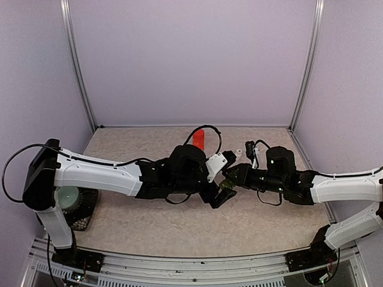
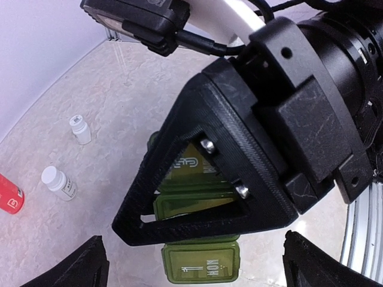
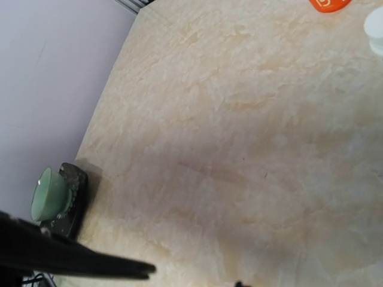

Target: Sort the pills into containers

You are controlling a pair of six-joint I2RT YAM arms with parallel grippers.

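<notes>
Green three-compartment pill container (image 2: 200, 263) sits lower centre of left wrist view, closed right gripper (image 1: 232, 179) laid over it, left gripper (image 1: 216, 196) spread wide and empty; likely the opening step, next needs a fingertip prying one compartment open.

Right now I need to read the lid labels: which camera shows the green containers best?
Left wrist view: the containers sit centre frame with lid lettering visible, partly under the right hand. Top external shows only a small green sliver. Right wrist shows none.
</notes>
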